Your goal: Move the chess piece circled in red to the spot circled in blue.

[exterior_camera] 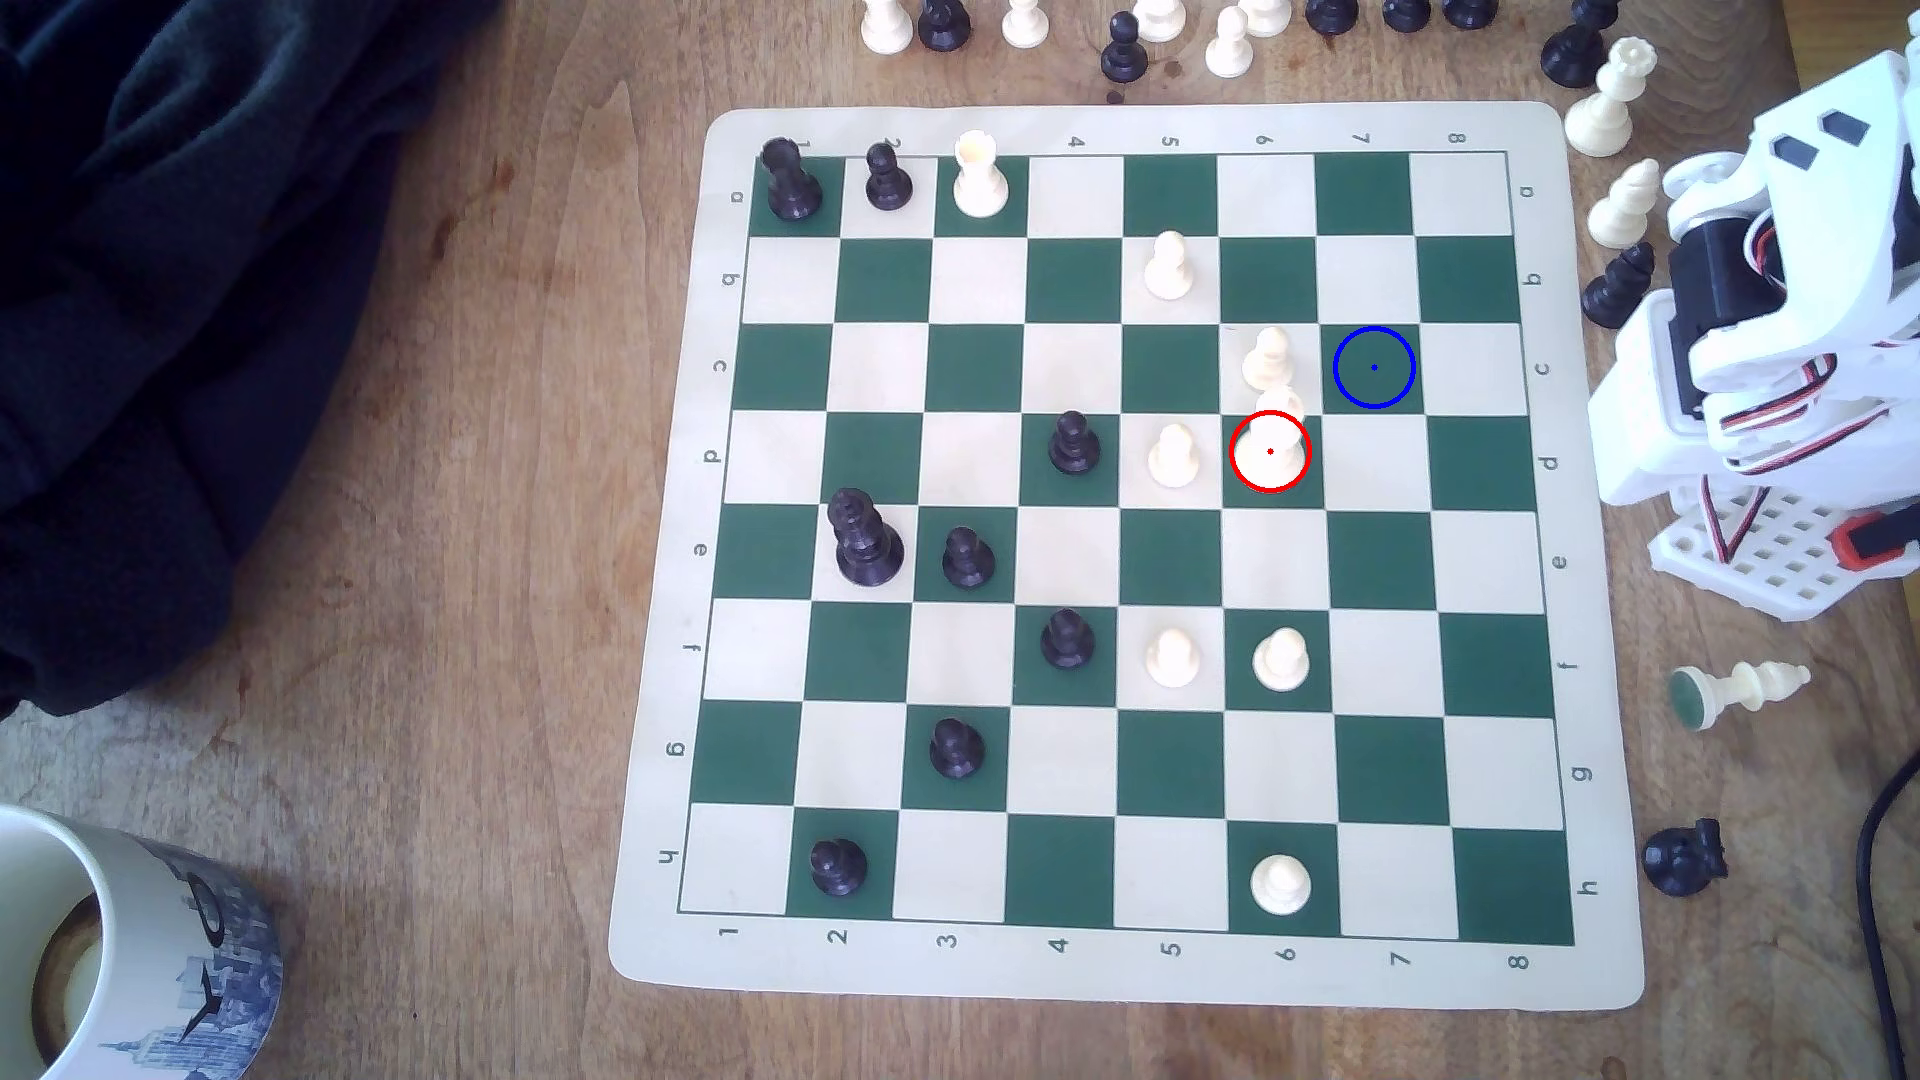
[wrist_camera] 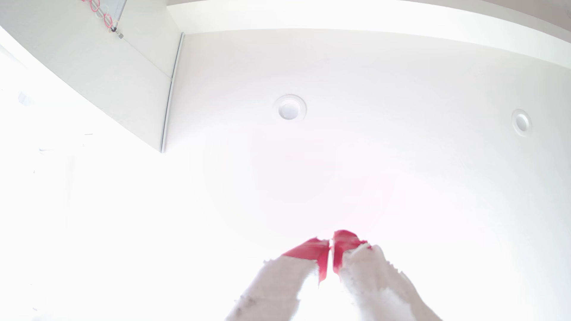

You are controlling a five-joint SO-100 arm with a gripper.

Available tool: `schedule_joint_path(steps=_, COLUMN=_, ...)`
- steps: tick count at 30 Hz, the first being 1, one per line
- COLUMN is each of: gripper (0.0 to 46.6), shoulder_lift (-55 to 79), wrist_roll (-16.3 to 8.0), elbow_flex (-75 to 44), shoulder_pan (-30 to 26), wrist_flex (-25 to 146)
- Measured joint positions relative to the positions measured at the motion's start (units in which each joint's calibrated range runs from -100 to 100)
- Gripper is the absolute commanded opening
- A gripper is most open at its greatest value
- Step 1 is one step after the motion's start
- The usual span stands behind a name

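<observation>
chess piece (exterior_camera: 1272, 441) upright on its red-ringed green square.
the spot (exterior_camera: 1374, 367) lies diagonally adjacent, bare; gripper (wrist_camera: 331, 247) faces the ceiling, red tips pressed together, gripping nothing.

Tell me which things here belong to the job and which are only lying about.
Job:
- tall cream piece, ringed red
- blue-ringed green square
- hand, fingers together

Lying about:
- mug
- dark cloth
- fallen cream piece off the board
- other pawns on the board
</observation>
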Motion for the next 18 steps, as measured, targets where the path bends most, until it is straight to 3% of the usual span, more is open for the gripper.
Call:
schedule_joint_path(steps=6, gripper=0.2, shoulder_lift=0.0, wrist_roll=0.0, elbow_flex=0.0, shoulder_pan=0.0, wrist_flex=2.07)
schedule_joint_path(steps=18, gripper=0.2, shoulder_lift=0.0, wrist_roll=0.0, elbow_flex=0.0, shoulder_pan=3.1, wrist_flex=30.28)
